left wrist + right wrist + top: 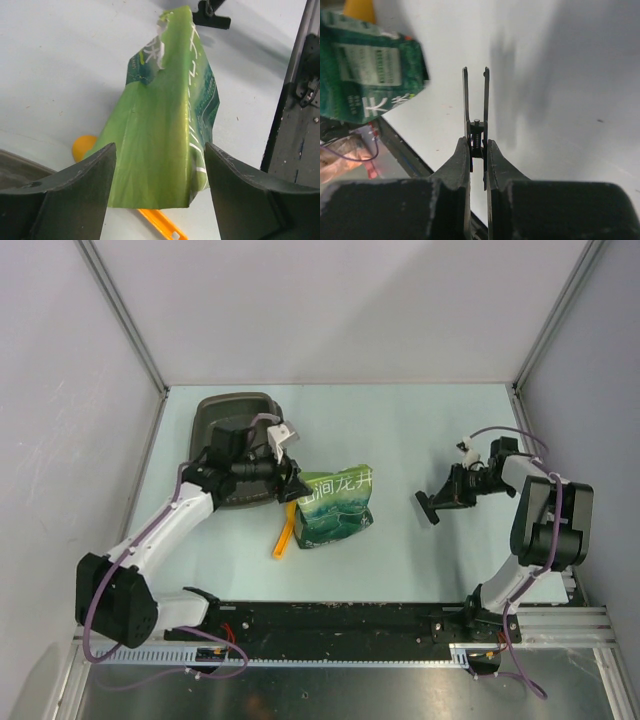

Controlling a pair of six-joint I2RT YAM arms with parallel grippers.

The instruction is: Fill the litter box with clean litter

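Nearest the arm bases, an orange scoop [283, 537] lay on the table [420, 430] beside a green pouch [336, 506]; no clean litter showed, presumably being inside; the soft pouch would likely sag and shift, so was best pinched near its torn top; the left end effector [160, 150] gaped wide, straddling the pouch; the right end effector [477, 147] was clamped on a thin black clip [466, 105]; farthest, at the left, sat the litter box [225, 415].

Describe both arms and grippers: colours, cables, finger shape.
The left arm and right arm have white links with black joints; a purple cable loops along each. The left gripper has broad, dark grey, scuffed wedge fingers; the right gripper has broad, dark wedge ones too. No markings visible.
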